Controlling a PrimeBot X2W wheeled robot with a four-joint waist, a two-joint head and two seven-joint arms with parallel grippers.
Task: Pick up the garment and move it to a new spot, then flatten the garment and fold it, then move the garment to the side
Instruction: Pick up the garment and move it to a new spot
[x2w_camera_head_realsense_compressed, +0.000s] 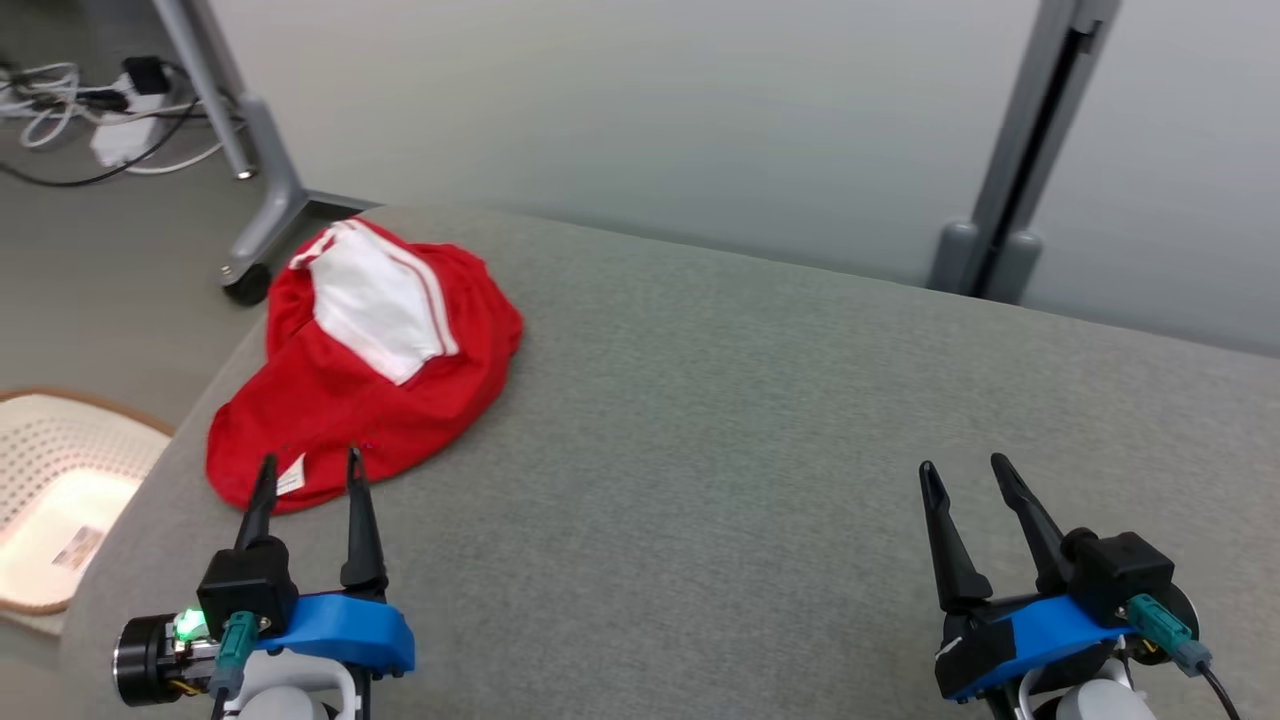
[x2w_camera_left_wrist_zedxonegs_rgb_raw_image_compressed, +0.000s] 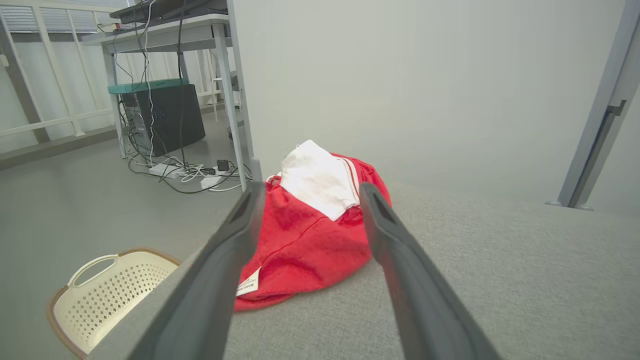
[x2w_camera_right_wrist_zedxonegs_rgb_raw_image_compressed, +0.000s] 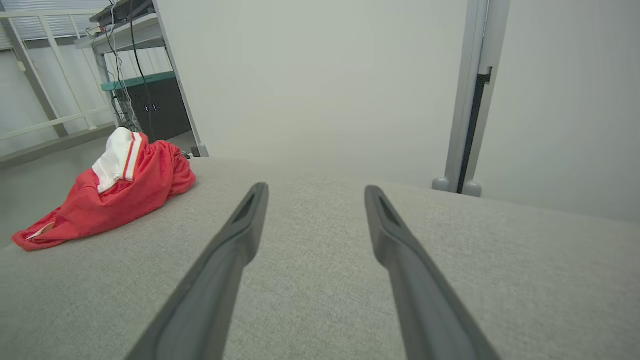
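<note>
Near the grey tabletop's left edge the garment lies bunched, unheld. Left gripper is wide, tips at its near hem; right gripper is wide, well apart. Pickup step isn't done yet: you'd advance left and pinch the hem.

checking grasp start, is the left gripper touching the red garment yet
no: head view shows the left gripper over the near edge of the red garment, well above the table

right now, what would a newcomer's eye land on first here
A crumpled red garment with a white panel lies at the left edge of the grey fabric-covered table. The left arm's open jaws point at its near hem; the right arm's open jaws hover over bare grey. A cream perforated basket sits on the floor beside it.
</note>
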